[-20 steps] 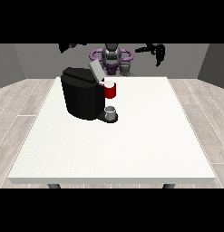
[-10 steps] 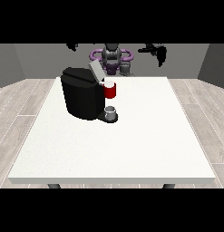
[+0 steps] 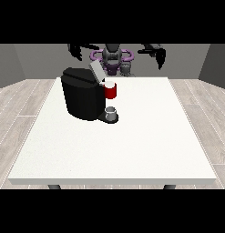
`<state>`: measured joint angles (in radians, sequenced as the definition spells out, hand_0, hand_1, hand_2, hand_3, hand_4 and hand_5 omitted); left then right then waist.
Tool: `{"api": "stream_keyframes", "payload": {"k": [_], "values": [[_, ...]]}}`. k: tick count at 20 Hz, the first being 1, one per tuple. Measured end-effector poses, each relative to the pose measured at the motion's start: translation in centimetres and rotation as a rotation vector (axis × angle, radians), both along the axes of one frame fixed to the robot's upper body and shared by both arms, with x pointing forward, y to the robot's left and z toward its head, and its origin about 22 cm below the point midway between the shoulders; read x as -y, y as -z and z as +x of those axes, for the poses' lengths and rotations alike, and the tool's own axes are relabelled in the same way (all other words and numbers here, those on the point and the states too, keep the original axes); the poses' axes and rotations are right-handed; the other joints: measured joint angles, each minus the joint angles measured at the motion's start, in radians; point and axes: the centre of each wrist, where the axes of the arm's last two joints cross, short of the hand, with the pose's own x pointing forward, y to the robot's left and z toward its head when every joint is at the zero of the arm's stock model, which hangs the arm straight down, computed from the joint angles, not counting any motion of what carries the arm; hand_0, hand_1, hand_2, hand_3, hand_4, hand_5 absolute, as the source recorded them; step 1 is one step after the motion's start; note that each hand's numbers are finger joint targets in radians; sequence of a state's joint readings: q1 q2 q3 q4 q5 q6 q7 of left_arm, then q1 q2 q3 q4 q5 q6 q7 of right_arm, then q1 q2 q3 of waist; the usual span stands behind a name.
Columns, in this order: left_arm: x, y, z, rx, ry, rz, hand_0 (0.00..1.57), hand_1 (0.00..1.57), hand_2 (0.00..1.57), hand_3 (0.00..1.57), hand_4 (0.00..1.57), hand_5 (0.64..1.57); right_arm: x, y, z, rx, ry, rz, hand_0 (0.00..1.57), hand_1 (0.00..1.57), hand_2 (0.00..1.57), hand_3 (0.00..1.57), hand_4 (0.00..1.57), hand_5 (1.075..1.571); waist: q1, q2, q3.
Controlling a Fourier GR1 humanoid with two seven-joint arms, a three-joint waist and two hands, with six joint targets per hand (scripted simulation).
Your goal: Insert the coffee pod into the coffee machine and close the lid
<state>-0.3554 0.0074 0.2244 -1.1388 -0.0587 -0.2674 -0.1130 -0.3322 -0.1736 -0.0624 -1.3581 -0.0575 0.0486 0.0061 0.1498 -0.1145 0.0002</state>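
1. The coffee machine (image 3: 84, 98) is seen on the far left part of the bench (image 3: 132, 145), with its lid (image 3: 96, 71) raised and tilted, so the closing is judged as not yet done.
2. A red part (image 3: 111, 90) is seen at the head of the coffee machine, just under the lid. Whether this is the coffee pod already seated, or only a part of the machine, cannot be told. No separate pod is seen on the bench.
3. A small grey cup (image 3: 112, 112) is standing on the base of the machine, under the red part.
4. The robot hand at the view's left (image 3: 76, 49) is held high, beyond the far edge of the bench and above the machine. It touches nothing that can be seen, and whether its fingers are apart or together cannot be told.
5. The robot hand at the view's right (image 3: 160, 54) is held high near the far right corner, well apart from the machine. Its fingers appear to hang downward, and nothing is seen in them.
6. What is judged as left: the lid is to be pushed down, and the pod first, if it is not yet inside.
7. Much open room is left at the near and right sides of the bench. The machine stands near the left edge, so an approach from above or from the right is judged as easier.
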Motion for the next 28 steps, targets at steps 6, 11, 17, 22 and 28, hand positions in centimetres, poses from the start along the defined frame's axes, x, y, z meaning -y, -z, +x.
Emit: {"api": "stream_keyframes", "payload": {"k": [6, 11, 17, 22, 28], "values": [[-1.2, -1.4, -1.1, 0.031, -0.019, 0.011, 0.0, 0.0, 0.0, 0.0, 0.0, 1.571, 0.1, -0.4, 1.6, -0.004, -0.007, 0.016, 0.0, 0.0, 0.0, 0.0, 0.0, 1.571, -0.008, 0.058, 0.0], [-1.5, -2.6, -1.6, 0.058, -0.041, 0.022, 0.0, 0.0, 0.0, 0.0, 0.0, 1.571, -1.7, 0.0, 2.6, 0.005, -0.026, 0.02, 0.0, 0.0, 0.0, 0.0, 0.0, 1.571, -0.021, 0.096, 0.0], [-2.4, -2.8, -2.5, 0.091, -0.064, 0.028, 0.0, 0.0, 0.0, 0.0, 0.0, 1.571, -2.7, -0.8, 3.9, 0.018, -0.051, -0.022, 0.0, 0.0, 0.0, 0.0, 0.0, 1.571, -0.03, 0.122, -0.0012], [-2.5, -4.0, -2.1, 0.111, -0.07, 0.024, 0.0, 0.0, 0.0, 0.0, 0.0, 1.571, -2.9, -2.0, 5.3, 0.047, -0.067, -0.038, 0.0, 0.0, 0.0, 0.0, 0.0, 1.571, -0.028, 0.152, -0.002], [-3.1, -4.5, -1.9, 0.139, -0.084, 0.047, 0.0, 0.0, 0.0, 0.0, 0.0, 1.571, -3.3, -3.2, 6.4, 0.086, -0.073, -0.055, 0.0, 0.0, 0.0, 0.0, 0.0, 1.571, -0.027, 0.182, -0.0051]]}}
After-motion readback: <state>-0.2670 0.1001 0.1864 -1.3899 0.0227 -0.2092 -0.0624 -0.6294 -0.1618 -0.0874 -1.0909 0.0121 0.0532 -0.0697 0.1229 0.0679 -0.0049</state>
